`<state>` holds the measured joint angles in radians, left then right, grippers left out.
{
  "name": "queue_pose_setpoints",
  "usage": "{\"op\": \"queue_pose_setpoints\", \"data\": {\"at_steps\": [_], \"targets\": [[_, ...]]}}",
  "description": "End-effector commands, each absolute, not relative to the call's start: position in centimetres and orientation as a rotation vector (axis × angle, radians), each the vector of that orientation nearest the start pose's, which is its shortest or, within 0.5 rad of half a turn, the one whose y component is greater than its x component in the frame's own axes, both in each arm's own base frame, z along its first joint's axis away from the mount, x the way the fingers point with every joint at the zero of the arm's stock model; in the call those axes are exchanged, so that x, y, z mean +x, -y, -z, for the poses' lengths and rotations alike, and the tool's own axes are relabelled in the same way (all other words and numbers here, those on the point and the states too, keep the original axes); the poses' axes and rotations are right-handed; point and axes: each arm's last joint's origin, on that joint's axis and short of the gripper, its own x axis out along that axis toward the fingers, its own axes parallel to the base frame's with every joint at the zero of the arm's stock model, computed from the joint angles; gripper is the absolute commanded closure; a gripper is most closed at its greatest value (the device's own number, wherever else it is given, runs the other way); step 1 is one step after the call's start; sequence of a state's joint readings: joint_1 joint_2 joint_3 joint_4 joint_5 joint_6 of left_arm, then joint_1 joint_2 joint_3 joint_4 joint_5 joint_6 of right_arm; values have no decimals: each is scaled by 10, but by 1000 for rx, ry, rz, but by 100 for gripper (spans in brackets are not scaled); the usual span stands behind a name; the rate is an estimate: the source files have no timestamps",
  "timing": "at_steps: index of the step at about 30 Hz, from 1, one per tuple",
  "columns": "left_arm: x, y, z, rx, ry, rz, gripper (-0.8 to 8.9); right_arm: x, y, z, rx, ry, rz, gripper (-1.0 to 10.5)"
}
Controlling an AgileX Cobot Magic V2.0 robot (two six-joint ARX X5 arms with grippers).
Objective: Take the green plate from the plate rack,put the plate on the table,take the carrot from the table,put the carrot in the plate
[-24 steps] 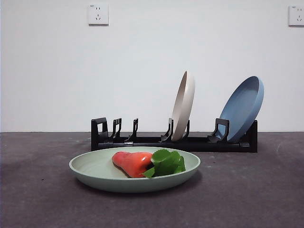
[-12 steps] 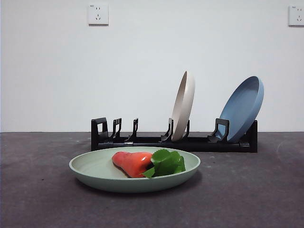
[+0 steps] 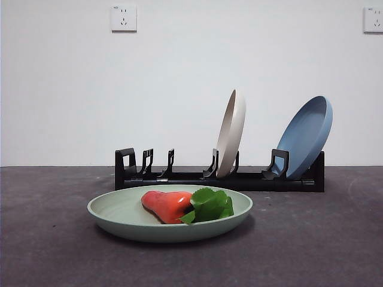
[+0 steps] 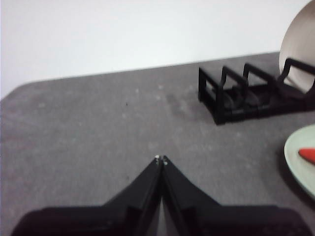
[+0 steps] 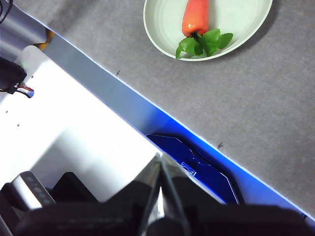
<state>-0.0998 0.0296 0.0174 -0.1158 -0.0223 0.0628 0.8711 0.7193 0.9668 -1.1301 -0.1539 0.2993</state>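
The green plate [image 3: 119, 216] lies flat on the dark grey table [image 3: 311, 239], in front of the black plate rack [image 3: 179, 177]. Inside it rests the carrot [image 3: 167, 205], leaves toward the right. The right wrist view shows the plate [image 5: 236, 24] and carrot [image 5: 195, 15] from above, far from my right gripper [image 5: 160, 162], which is shut and hangs over the table's front edge. My left gripper [image 4: 161, 160] is shut and empty above bare table, well to the side of the rack [image 4: 236, 96]; the plate's rim [image 4: 295, 157] shows at the frame edge.
A cream plate [image 3: 231, 133] and a blue plate [image 3: 306, 135] stand upright in the rack's right half; its left slots hold nothing. A white and blue robot base [image 5: 74, 128] lies beyond the table's front edge under the right gripper.
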Motion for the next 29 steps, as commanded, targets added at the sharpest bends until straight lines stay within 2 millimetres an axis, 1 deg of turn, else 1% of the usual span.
{"op": "queue_pose_setpoints", "data": {"at_steps": [1,27,29], "targets": [[97,9,-149,60,-159,79,815,64,-83,-322,-67,-983,-814,945],[97,9,-148,61,-176,79,815,64,-83,-322,-67,-983,-813,945],[97,9,-148,61,-176,79,815,65,-82,-323,-95,-958,-817,945]]}}
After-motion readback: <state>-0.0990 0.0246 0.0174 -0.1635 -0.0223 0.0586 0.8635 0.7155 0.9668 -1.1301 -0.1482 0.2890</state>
